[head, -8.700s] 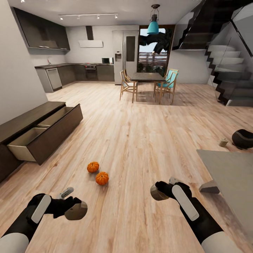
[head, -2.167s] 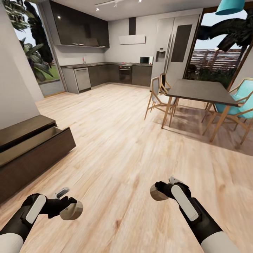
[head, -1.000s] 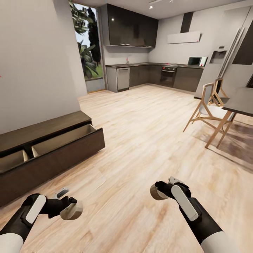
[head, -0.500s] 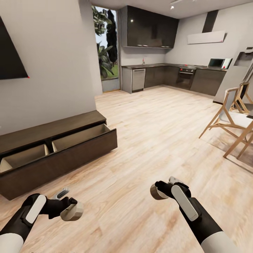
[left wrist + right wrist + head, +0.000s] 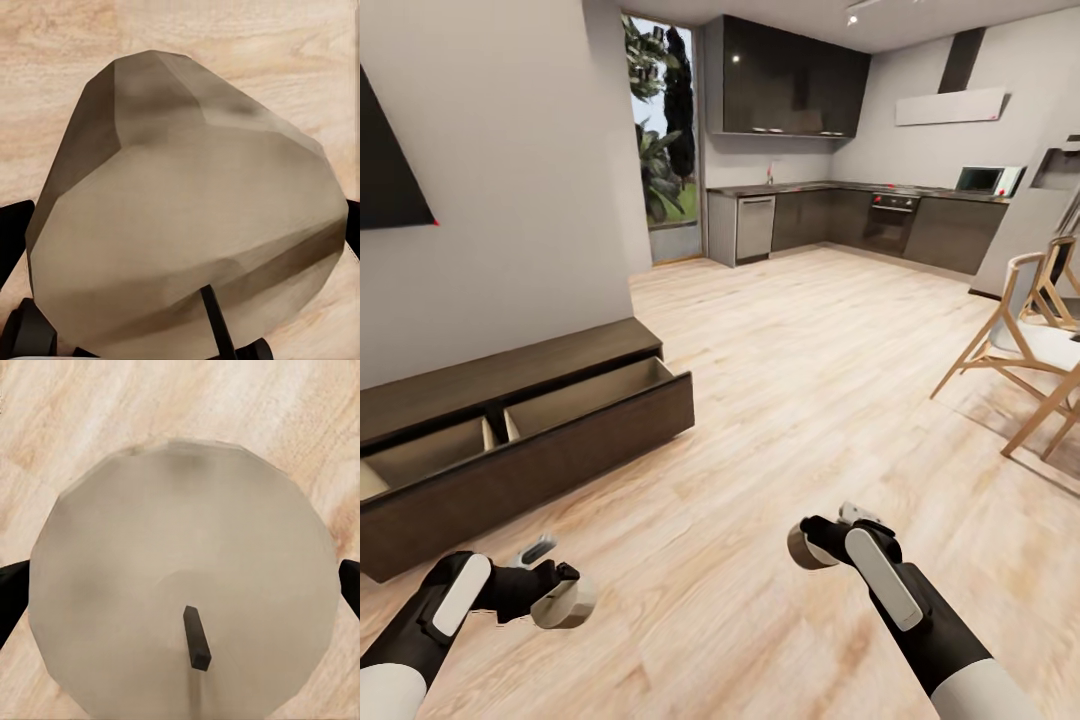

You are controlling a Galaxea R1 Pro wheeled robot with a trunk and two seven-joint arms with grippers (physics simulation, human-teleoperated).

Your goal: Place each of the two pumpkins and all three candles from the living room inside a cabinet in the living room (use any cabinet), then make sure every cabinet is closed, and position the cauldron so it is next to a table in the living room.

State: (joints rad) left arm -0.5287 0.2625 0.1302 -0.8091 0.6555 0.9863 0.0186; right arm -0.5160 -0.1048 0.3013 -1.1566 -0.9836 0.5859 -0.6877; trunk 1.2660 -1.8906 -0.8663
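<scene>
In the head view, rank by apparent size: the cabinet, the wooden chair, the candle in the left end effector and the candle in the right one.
1. Cabinet, by far the largest.
2. Wooden chair, partly cut off at the edge.
3. Left candle and right candle: they look about equal, so no ranking. Both sit nearest the camera, which makes them look larger.

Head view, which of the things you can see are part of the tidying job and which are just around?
Part of the job:
- candle held in the left gripper
- candle held in the right gripper
- cabinet, both drawers open

Just around:
- wooden chair
- kitchen cupboards
- microwave
- wall screen
</scene>
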